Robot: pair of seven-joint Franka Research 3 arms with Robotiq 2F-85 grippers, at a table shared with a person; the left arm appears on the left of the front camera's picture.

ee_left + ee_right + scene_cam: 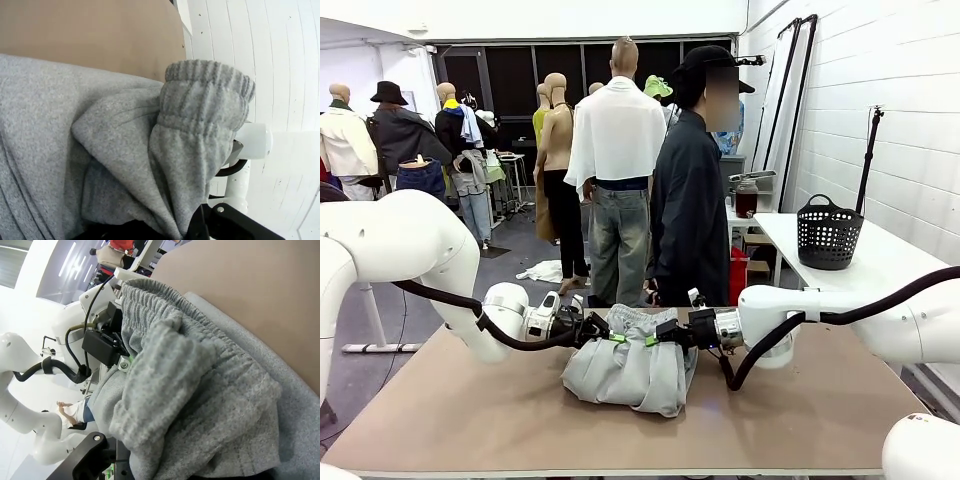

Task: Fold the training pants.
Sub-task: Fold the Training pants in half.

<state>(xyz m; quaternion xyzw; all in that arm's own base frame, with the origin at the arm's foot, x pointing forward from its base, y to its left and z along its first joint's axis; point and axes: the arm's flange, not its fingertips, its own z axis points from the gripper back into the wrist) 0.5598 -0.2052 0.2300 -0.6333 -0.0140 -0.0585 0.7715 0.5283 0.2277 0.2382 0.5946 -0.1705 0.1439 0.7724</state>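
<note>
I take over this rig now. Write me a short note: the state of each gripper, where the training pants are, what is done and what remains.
Left gripper: shut on the training pants, gripping one leg end.
Right gripper: shut on the training pants, gripping the other leg end close to the left gripper.
Pants: folded over into a compact bundle at the far middle of the table, the leg ends held low on top by the two grippers, the waistband resting on the table beyond them. The gathered waistband shows in the right wrist view.
Done: both leg ends are grasped and brought up to the waistband.
Left: lay the leg ends down on the fold, then release.
</note>
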